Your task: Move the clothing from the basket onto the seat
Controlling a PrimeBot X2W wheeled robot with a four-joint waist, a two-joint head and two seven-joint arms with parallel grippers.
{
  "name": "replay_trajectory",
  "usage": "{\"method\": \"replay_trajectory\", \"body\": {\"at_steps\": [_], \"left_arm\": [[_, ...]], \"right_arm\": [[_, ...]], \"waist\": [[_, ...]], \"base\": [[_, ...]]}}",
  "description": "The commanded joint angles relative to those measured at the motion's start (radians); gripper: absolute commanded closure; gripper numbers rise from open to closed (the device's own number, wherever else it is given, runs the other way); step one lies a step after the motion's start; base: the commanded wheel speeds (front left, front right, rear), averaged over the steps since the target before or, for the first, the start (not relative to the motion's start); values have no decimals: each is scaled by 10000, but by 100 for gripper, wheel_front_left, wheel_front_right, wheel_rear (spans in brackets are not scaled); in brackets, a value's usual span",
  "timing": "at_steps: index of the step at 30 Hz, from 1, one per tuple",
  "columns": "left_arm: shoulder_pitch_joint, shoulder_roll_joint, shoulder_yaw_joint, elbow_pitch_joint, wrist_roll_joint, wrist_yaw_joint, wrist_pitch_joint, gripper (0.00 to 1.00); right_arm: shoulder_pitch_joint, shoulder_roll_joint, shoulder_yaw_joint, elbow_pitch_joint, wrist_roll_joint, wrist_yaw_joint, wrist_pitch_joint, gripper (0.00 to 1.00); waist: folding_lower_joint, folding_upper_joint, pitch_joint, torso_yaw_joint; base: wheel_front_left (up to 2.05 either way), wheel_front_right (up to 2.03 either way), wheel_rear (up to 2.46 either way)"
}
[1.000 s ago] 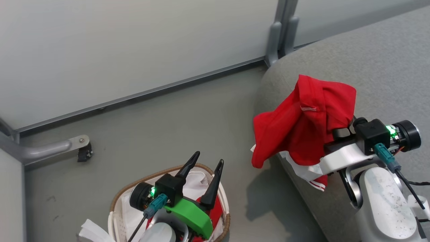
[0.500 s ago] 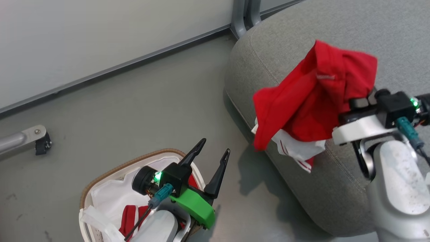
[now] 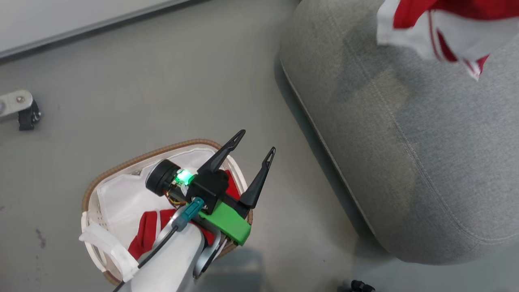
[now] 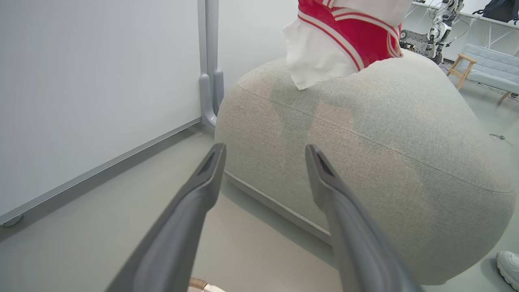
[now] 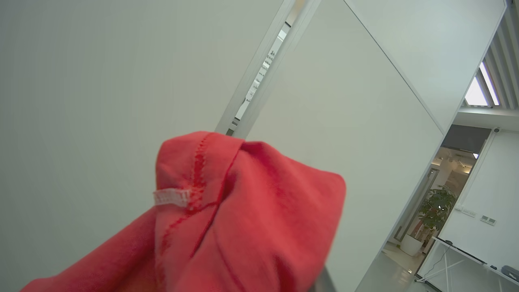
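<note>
The basket (image 3: 121, 166) stands on the floor at the lower left, with its white liner and a piece of red clothing (image 3: 148, 231) inside. My left gripper (image 3: 257, 140) hangs open and empty over the basket's right rim, and in the left wrist view its fingers (image 4: 264, 148) point toward the seat (image 4: 385, 134). The grey seat (image 3: 405, 142) takes up the right side. A red and white garment (image 3: 462, 8) hangs above its far part. In the right wrist view this red clothing (image 5: 243, 219) drapes over my shut right gripper and hides the fingers.
A metal foot with a caster (image 3: 20, 109) sits on the floor at the far left, below the wall panel's rail (image 3: 81, 28). A grey post (image 4: 209, 61) stands beside the seat's corner. A person's shoe (image 4: 509, 263) shows past the seat.
The head camera has swung downward, shifting the whole scene. The red garment is now higher and farther over the seat, and the right arm has left the head view. My left gripper stays open over the basket.
</note>
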Motion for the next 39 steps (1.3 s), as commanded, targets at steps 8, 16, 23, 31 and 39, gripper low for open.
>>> {"method": "replay_trajectory", "body": {"at_steps": [8, 16, 23, 31, 39], "left_arm": [[-624, 408, 237, -273, 353, -28, 5, 0], [-684, 618, 589, -459, 576, -1, 5, 0], [-609, 605, 733, -506, 705, 28, 5, 0], [-333, 450, 794, -360, 682, 26, 5, 0], [-46, 200, 962, -265, 507, 4, 5, 0]], "right_arm": [[-1440, -1435, -1435, 1879, 68, -14, -26, 100], [-778, -1261, -2082, 3415, -397, -14, -26, 100], [-140, -468, -2205, 4280, -689, -14, -26, 100], [630, 278, -2042, 4160, -871, -14, -25, 0], [2228, 617, -2072, 2936, -614, -14, -25, 0]], "waist": [[-1, -1, 2389, 721], [-1, -1, 3238, 739], [-1, -1, 3464, 628], [-1, -1, 3165, 584], [-1, -1, 2370, 703]], "base": [[0, 0, 0], [0, 0, 0], [0, 0, 0], [0, 0, 0], [0, 0, 0]]}}
